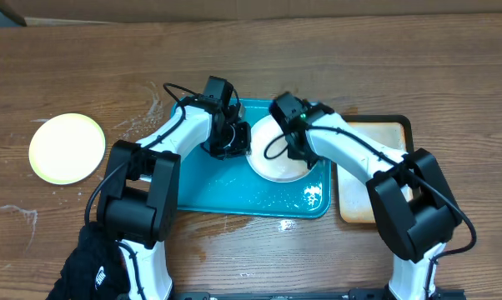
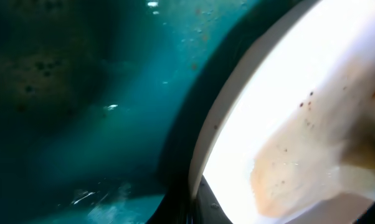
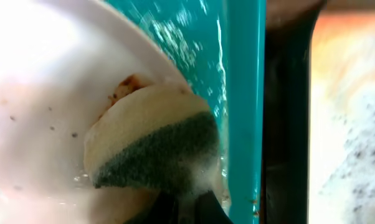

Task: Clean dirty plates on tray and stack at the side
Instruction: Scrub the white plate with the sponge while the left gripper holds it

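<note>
On the teal tray, 1 white plate sits right of centre. The left gripper is clenched on its left rim. The right gripper pinches a sponge pressed to its face. 1 yellow-green plate lies on the table well to the left, and a cream tray sits just beside the teal tray's right edge.

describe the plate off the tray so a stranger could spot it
Start at the teal tray in the middle of the wooden table. Far to its left a round plate lies alone on bare wood. Unlike the white plate on the tray, it is pale yellow-green and nothing touches it.
</note>
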Controlling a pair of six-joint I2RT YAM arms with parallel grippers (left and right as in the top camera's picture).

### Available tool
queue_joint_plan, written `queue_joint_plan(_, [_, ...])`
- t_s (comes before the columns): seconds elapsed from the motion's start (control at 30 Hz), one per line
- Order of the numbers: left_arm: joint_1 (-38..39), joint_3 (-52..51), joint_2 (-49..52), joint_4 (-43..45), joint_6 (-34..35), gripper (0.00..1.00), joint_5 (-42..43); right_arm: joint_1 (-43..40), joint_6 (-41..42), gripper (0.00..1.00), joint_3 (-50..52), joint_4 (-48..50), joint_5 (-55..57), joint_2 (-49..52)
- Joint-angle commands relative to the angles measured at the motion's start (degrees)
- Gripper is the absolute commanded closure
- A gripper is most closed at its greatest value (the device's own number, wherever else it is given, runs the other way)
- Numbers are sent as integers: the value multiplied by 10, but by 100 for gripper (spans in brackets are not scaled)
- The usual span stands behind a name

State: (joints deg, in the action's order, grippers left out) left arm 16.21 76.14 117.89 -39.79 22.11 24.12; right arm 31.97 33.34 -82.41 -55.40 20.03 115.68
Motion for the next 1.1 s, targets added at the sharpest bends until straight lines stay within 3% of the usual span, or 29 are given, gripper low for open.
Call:
queue_joint_plan(0.0, [-17,-25,28,-17,-18,96,-97,3,12,96,-92,-14,-3,-3])
queue_joint_plan(0.2, [-18,-25,27,-29,-29,96,-97,14,20,96,-171,-13,-75,-3])
queue_joint_plan(0.6, [-22,-25,26,-59,-59,96,-99,19,23,96,-80,60,-219,42])
queue_joint_plan(0.9, [-32,-25,22,-100,-91,96,-107,22,23,96,2,178,-250,42])
queue_joint_plan(1.07, [-32,-25,22,-120,-94,96,-126,20,23,96,10,191,-162,42])
